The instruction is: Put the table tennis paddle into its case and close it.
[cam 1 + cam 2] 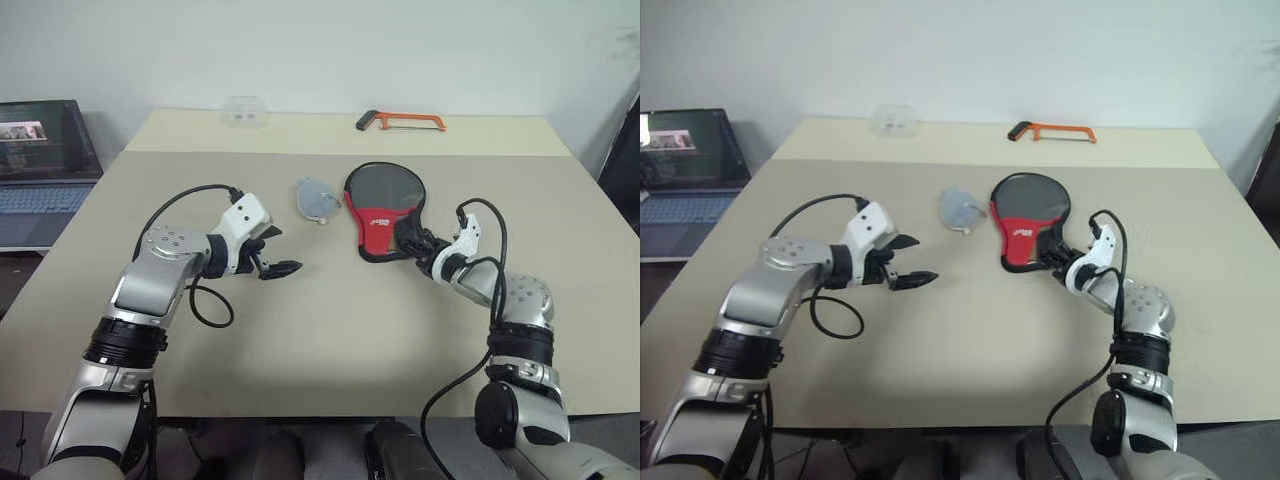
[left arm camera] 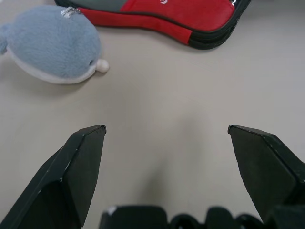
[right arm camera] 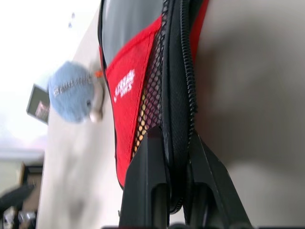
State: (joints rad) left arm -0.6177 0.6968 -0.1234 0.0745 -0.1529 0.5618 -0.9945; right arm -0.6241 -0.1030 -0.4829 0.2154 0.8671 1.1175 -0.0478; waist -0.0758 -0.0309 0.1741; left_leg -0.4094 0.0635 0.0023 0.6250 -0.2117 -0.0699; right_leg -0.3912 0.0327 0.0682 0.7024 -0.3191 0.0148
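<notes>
Beige worktop [image 1: 330,330] against a white wall, laptop [image 1: 45,160] off its left side. Case [image 1: 383,210] lies flat near the middle, round end away from the robot, red lower part with white logo toward it. No paddle visible anywhere on the surface; a light patch behind the mesh pocket in the right wrist view could be its handle, so it's judged already inside, not confirmed. Orange hacksaw [image 1: 401,122] sits at the far edge, well apart. Small clear plastic item [image 1: 245,110] also at the far edge, left of the saw. Blue-grey whale-shaped plush charm sits just beside the case on its left.

Left hand [image 1: 268,252] hovers over bare worktop near the plush charm, fingers spread wide, holding nothing.

Right hand [image 1: 1053,258] is at the case's narrow lower end on the right side. Right wrist view shows its two fingers pinched tight on the black zippered edge, zip teeth running up between them. Whether it has the slider or just the seam fabric can't be told.

Step in hand: pulling the case toward the robot, grip on the zip edge.

Next move, as judged: the right hand drags the whole case across the worktop toward the robot, the left hand staying off it. Then the right hand lets go.
</notes>
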